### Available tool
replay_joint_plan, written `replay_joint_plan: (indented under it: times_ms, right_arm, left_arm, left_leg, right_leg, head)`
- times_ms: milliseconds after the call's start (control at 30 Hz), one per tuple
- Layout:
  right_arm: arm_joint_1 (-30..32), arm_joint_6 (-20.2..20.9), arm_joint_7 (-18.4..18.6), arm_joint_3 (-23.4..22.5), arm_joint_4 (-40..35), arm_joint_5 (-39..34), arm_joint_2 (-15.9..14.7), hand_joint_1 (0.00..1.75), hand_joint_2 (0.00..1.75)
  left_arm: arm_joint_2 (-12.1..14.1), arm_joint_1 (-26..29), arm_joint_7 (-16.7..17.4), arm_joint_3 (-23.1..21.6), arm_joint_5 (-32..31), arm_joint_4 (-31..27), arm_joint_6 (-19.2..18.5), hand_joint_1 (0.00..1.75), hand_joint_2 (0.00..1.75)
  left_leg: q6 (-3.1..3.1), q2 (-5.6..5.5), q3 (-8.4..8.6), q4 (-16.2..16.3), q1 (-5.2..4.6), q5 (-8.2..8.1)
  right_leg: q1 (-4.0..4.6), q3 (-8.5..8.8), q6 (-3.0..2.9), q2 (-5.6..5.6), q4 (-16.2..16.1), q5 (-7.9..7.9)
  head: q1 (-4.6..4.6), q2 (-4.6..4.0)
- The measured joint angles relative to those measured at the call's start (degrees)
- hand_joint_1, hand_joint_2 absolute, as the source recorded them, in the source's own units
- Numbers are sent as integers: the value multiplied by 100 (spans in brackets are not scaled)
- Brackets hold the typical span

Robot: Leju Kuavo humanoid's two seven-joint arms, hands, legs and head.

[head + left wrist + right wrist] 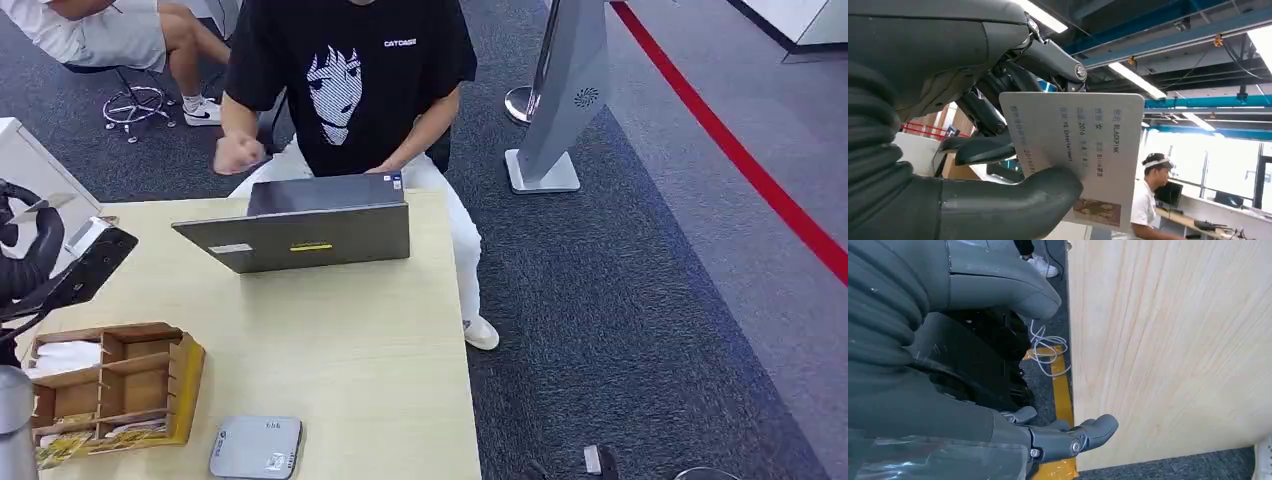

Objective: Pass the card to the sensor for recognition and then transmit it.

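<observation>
One card point(1083, 160), a flat pale rectangle with rounded corners, printed text lines and a small picture at one end, is pinched in the left hand point(998, 150) between the thick grey thumb and the darker fingers point(983, 112) behind it. In the head view the same card point(42, 204) shows as a thin pale sliver, held up at the far left edge above the table point(370, 340), just over a dark flat device point(85, 270) on a slanted mount with a pale panel on top (whether this is the sensor cannot be told).

The right hand point(1058, 435) hangs beside the table's edge, its fingers curled partly in with nothing between them; it is open. Beside it lie a light wood-grain panel point(1168, 340), grey carpet, a yellow floor stripe point(1060, 385) and a loose white cable point(1045, 347).

On the smooth light-wood table stand one grey laptop point(310, 225), open with its back to the camera, one wooden organiser box point(120, 385) split into several compartments, and one flat grey rounded-square device point(256, 447) near the front edge. One person in a black printed T-shirt point(350, 80) sits behind the laptop; another person's legs point(185, 45) show at the top left. A silver stand point(565, 95) rises from the carpet, and one red line point(740, 160) crosses the floor diagonally.
</observation>
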Motion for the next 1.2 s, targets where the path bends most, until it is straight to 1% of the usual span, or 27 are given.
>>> replay_joint_plan:
  times_ms: [133, 233, 367, 467, 533, 600, 700, 900, 1133, 1200]
  right_arm:
    - [1, -7, 0, 2, -9, 0, 0, 0, 175]
    - [6, -35, -2, 0, -48, -2, 4, 0, 175]
    - [34, -24, -13, -65, -157, -18, 33, 0, 175]
    - [57, -28, -22, -131, -236, -112, 50, 0, 175]
    - [65, -28, -24, -168, -286, -111, 57, 0, 175]
    - [68, -24, -31, -203, -310, -103, 61, 0, 175]
    - [75, 2, -39, -245, -324, -101, 63, 0, 175]
    - [88, 35, -85, -319, -332, -76, 66, 0, 175]
    - [91, 101, -107, -350, -334, 66, 70, 0, 175]
    - [91, 105, -118, -354, -332, 125, 70, 0, 175]
  left_arm:
    - [-63, 23, -123, 35, 215, -68, 33, 175, 175]
    - [-255, 334, -373, 37, 417, -384, 164, 175, 175]
    - [-657, 1316, -701, -128, 470, -1083, 520, 175, 175]
    - [-929, 2077, -800, -424, 538, -1403, 553, 175, 175]
    - [-1060, 2402, -815, -632, 621, -1458, 465, 175, 175]
    - [-1150, 2596, -813, -787, 640, -1396, 365, 175, 175]
    - [-1237, 2798, -815, -999, 678, -1208, 356, 175, 175]
    - [-1265, 3022, -815, -1336, 750, -798, 345, 175, 175]
    - [-1226, 3036, -647, -1598, 892, -229, 286, 175, 175]
    - [-1206, 3039, -647, -1639, 894, -88, 275, 175, 175]
  left_leg:
    - [0, 0, -1, 0, 0, 0]
    - [2, 3, 0, 0, -4, -2]
    - [12, 21, -1, 0, -12, -13]
    - [18, 20, -2, 0, -14, -17]
    - [19, 19, -4, 0, -14, -18]
    - [19, 18, -5, 0, -14, -18]
    - [18, 19, -4, 0, -14, -16]
    - [17, 17, -4, 0, -14, -14]
    - [18, 15, -6, 0, -14, -15]
    - [18, 15, -6, 0, -14, -15]
  right_leg:
    - [0, 1, 0, 0, 0, 0]
    - [-5, -2, 1, 5, -1, 0]
    - [-12, -9, 7, 22, -5, -5]
    - [-13, -10, 12, 20, -10, -9]
    - [-13, -11, 13, 18, -11, -10]
    - [-13, -11, 13, 17, -11, -9]
    - [-13, -10, 15, 17, -10, -6]
    - [-13, -9, 14, 16, -9, -4]
    - [-13, -9, 14, 15, -9, -5]
    - [-13, -9, 14, 15, -9, -5]
  head:
    - [0, 0]
    - [2, 0]
    - [0, 0]
    - [2, 0]
    - [2, 2]
    - [2, 0]
    - [2, 0]
    - [2, 0]
    - [0, 0]
    - [2, 0]
